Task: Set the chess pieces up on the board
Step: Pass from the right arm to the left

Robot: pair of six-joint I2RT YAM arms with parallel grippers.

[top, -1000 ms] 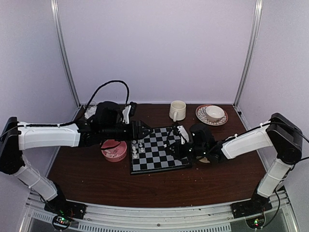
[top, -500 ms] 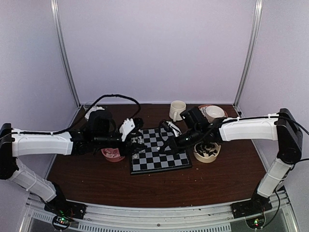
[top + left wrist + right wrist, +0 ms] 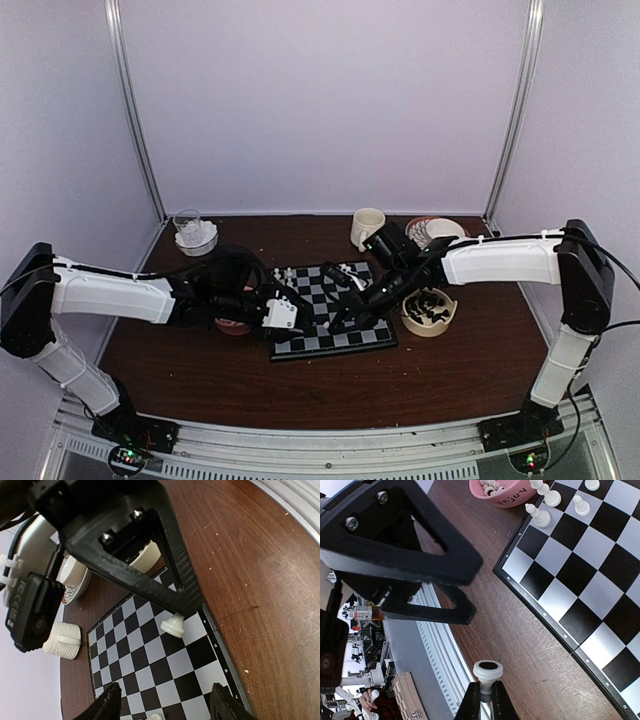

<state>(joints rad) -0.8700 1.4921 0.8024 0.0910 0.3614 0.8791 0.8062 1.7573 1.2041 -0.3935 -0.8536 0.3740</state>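
The board [image 3: 372,342] lies mid-table, and both arms reach over it. My right gripper [image 3: 487,692] is shut on the stem of a white chess piece [image 3: 488,672], whose round base faces the camera, over bare wood beyond the board's edge [image 3: 547,622]. In the left wrist view that same piece [image 3: 173,625] hangs over a square beside the rim. My left gripper [image 3: 165,709] stands open above the board with nothing between its fingers [image 3: 106,706]. Several white pieces [image 3: 540,517] stand on squares near the pink bowl [image 3: 501,489].
The pink bowl [image 3: 230,326] of white pieces sits left of the board, partly under my left arm. A cream bowl [image 3: 430,311] of black pieces sits to the right. A mug [image 3: 367,228], a cup on a saucer [image 3: 441,233] and a glass dish [image 3: 195,234] stand at the back.
The right arm has stretched out across the board toward its near left, still holding the white piece. The left gripper has come down from beside the pink bowl to the board's near-left part.
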